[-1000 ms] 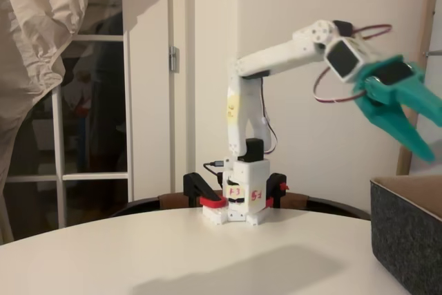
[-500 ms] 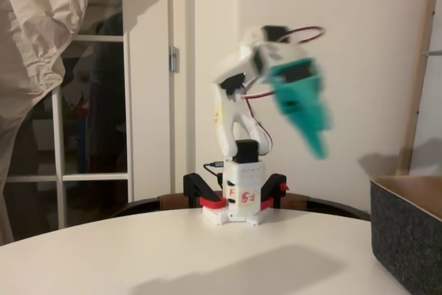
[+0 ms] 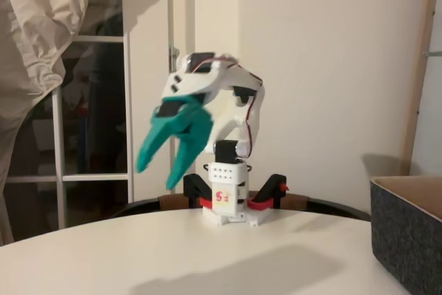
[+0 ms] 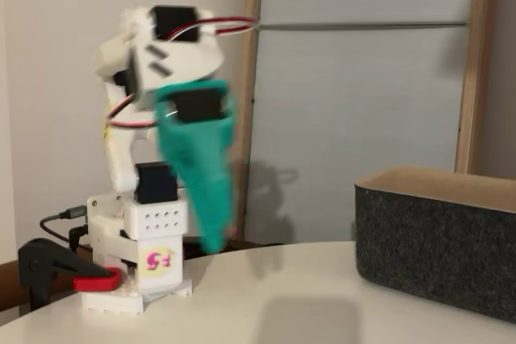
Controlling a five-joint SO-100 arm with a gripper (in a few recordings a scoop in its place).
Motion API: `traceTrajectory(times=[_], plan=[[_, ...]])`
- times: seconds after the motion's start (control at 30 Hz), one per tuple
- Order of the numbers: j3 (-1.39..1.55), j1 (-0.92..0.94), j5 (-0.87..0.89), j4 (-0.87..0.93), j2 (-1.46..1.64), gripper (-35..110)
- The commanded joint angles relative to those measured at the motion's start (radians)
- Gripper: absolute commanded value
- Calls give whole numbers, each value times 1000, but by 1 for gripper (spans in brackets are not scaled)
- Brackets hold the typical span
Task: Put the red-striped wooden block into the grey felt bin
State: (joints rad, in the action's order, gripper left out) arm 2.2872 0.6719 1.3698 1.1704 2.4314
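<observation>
White five-joint arm [image 3: 238, 105] — bolted to a white base [image 3: 228, 202] with red and black clamps, centre of a fixed view, left side of the other [image 4: 153, 235]. Arm folded over itself, its teal two-finger gripper [image 3: 160, 170] hanging in the air left of the base and pointing down-left, well above the table. Jaws parted in a clear V with bare air between the fingertips — nothing held. In the other fixed view the gripper [image 4: 211, 239] is smeared by motion blur, and its opening cannot be read there.

Round white table [image 3: 207, 260] — bare surface in front of the base.

Large dark grey felt bin with tan inside [image 3: 407, 236] — lower right corner of both fixed views [image 4: 435, 239], standing on the table, well apart from the gripper.
</observation>
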Motion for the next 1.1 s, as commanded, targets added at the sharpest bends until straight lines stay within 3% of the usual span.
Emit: traceTrajectory(times=[0.0, 0.27, 1.07], plan=[[61, 126, 41, 6, 46, 28], [196, 250, 138, -9, 219, 17], [667, 158, 158, -9, 856, 15]])
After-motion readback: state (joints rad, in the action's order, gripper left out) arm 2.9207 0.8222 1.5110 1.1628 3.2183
